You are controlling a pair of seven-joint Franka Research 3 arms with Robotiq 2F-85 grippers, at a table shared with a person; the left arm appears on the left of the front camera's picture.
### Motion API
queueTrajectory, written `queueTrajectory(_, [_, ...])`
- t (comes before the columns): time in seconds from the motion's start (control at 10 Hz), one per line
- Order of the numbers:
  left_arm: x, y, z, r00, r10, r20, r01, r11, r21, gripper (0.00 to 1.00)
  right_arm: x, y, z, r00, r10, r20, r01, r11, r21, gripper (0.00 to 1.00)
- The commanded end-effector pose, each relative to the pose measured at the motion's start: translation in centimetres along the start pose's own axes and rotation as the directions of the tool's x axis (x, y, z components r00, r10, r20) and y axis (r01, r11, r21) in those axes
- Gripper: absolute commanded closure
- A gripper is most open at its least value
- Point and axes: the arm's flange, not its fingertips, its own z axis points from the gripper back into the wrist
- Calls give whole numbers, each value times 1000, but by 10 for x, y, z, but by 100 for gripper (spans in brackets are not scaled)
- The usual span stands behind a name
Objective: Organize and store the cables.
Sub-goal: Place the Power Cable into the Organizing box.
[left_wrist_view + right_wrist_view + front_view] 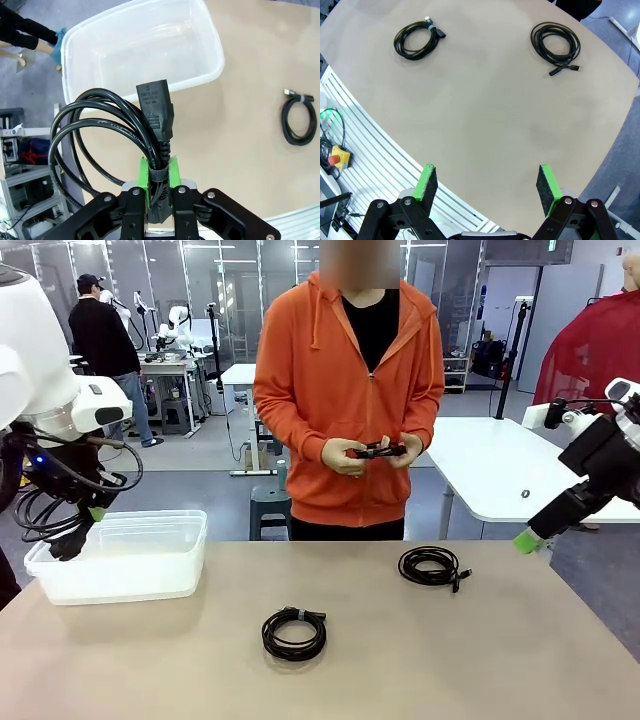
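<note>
**A:** Where is the left gripper (159, 172)?
**B:** Over the left end of the clear bin (90, 35), jaws clamped on the banded neck of a coiled power cable (95, 125); its loops hang free.
**A:** And the right gripper (486, 181)?
**B:** Jaws spread, holding nothing, above the table (495, 110). A banded coil (416, 40) and a loose coil (555, 42) lie there, well apart. The person's hands (342, 456) hold a fourth cable (382, 450).
</note>
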Motion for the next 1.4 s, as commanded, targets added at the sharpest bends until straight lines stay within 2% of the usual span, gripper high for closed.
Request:
queueTrajectory(0.0, [35, 28, 1, 999, -19, -46, 18, 1000, -21, 82, 3, 0, 0, 1000, 1, -12, -2, 1000, -3, 0])
queueTrajectory(0.3, [95, 61, -32, 991, -38, -125, 30, 997, -64, 82, 3, 0, 0, 1000, 1, -12, -2, 1000, -3, 0])
queueTrajectory(0.5, [124, 75, -68, 989, -30, -141, 22, 998, -59, 82, 3, 0, 0, 1000, 1, -12, -2, 1000, -3, 0])
queueTrajectory(0.7, [141, 82, -104, 990, -22, -143, 12, 998, -66, 82, 3, 0, 0, 1000, 1, -12, -2, 1000, -3, 0])
queueTrajectory(0.8, [141, 88, -117, 986, -12, -168, 1, 998, -62, 82, 3, 0, 0, 1000, 1, -12, -2, 1000, -3, 0])
queueTrajectory(1.0, [159, 103, -167, 975, 11, -221, -36, 993, -111, 82, 3, 0, 0, 1000, 1, -12, -2, 1000, -3, 0])
queueTrajectory(1.1, [163, 105, -185, 966, 17, -259, -55, 988, -142, 82, 3, 0, 0, 1000, 1, -12, -2, 1000, -3, 0])
queueTrajectory(1.3, [163, 100, -212, 961, 13, -278, -59, 986, -157, 82, 3, 0, 0, 1000, 1, -12, -2, 1000, -3, 0])
